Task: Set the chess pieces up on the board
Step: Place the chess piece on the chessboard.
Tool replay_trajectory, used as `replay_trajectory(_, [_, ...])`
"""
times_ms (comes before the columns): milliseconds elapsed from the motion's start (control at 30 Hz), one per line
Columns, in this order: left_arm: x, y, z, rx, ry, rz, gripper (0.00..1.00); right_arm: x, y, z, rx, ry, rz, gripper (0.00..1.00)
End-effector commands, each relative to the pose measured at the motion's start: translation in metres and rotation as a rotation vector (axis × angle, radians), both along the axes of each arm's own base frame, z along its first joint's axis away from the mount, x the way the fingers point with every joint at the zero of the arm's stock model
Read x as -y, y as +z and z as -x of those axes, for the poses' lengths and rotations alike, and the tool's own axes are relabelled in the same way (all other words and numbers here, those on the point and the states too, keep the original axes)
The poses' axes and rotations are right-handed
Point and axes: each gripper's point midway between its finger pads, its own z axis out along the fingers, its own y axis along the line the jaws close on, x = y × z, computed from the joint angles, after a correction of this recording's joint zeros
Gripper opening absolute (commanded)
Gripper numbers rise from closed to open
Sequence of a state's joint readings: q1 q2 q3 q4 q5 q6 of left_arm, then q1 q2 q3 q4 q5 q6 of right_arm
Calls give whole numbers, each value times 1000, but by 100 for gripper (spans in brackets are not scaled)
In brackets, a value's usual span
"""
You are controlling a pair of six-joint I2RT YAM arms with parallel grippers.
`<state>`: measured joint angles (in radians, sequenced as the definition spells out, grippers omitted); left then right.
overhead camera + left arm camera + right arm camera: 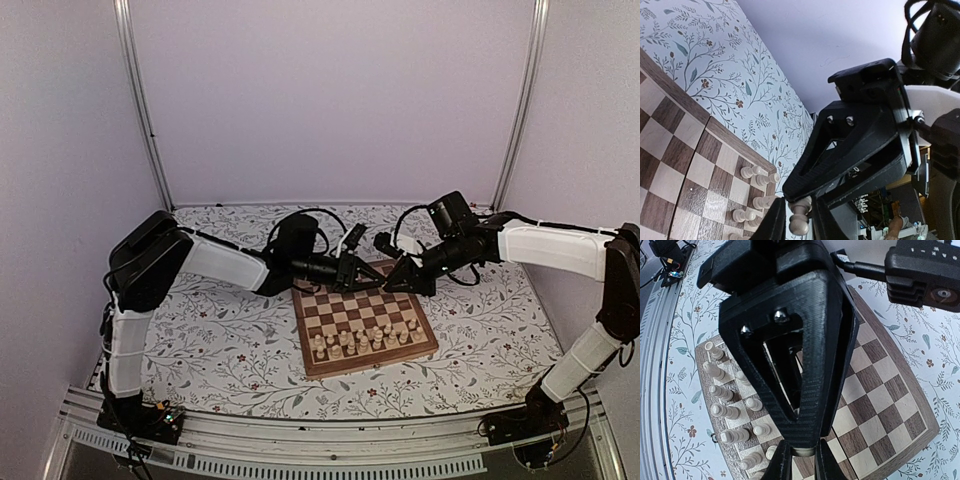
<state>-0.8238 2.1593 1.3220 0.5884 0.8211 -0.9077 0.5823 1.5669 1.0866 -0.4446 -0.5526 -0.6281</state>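
Note:
The wooden checkered board (345, 310) lies at the table's middle. Pale chess pieces (365, 340) stand in its two near rows; the far rows are bare. My left gripper (347, 275) hovers over the board's far right edge, shut on a pale chess piece (800, 220) held between its fingers (774, 222). My right gripper (408, 283) hovers over the far right edge, shut on the same pale piece (803, 452). Standing pieces also show in the left wrist view (752, 172) and the right wrist view (727, 412).
The floral tabletop (220, 340) surrounds the board. Metal frame posts (140, 100) and pale walls close in the back and sides. A metal rail (320, 440) runs along the near edge. Cables (310, 215) loop behind the left wrist.

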Motion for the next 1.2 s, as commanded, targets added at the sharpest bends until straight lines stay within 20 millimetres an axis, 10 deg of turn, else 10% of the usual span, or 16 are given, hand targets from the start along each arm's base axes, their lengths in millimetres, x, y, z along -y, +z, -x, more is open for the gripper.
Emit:
replay_trajectory(0, [10,6,7,14,-42,32,18,-1,-8,-3,1,-7,15,6])
replay_trajectory(333, [18,5,-1,123,-25,-77,4,16,-3,-12,24,-57,24,42])
replay_trajectory(633, [19,-8,-10,404,-49,-392,3,115,71,-65,172,-331,-123,64])
replay_trajectory(1167, [55,-42,21,745,-259,-687,2,150,27,-94,172,-514,51,65])
